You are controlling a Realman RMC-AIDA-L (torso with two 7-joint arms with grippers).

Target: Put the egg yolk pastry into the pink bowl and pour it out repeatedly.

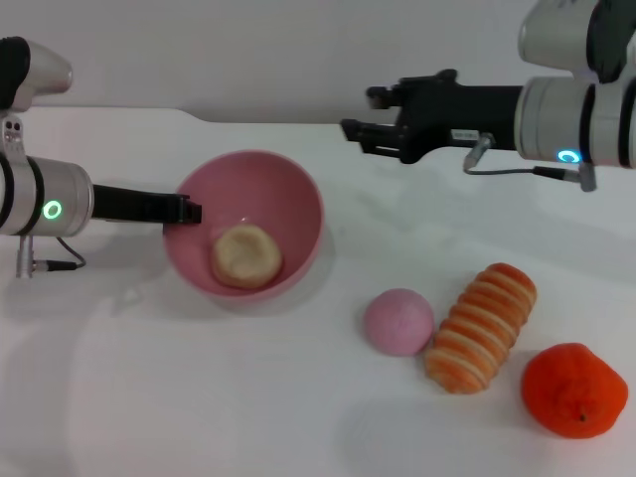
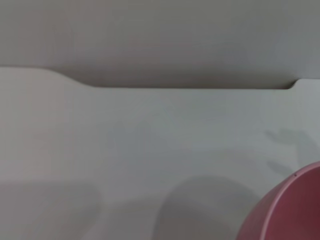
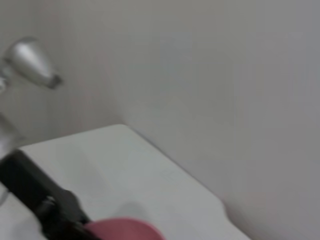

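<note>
While bowl tips, note: egg yolk pastry (image 1: 246,255) inside pink bowl (image 1: 298,199), bench centre; likely light, soft, crumbly. Left gripper (image 1: 187,211) fingers pinch slick rim, best hold. Right gripper (image 1: 360,129) near far edge, fingers unclear.

Soft even light, blurred wrist views

Pink bowl (image 1: 298,204) open from above; left end effector (image 1: 189,211) blocks its left rim.

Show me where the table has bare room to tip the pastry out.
Bare table lies in front of the pink bowl, left of the pink ball. It's crowded front right: ball, striped bread and orange sit close together.
</note>
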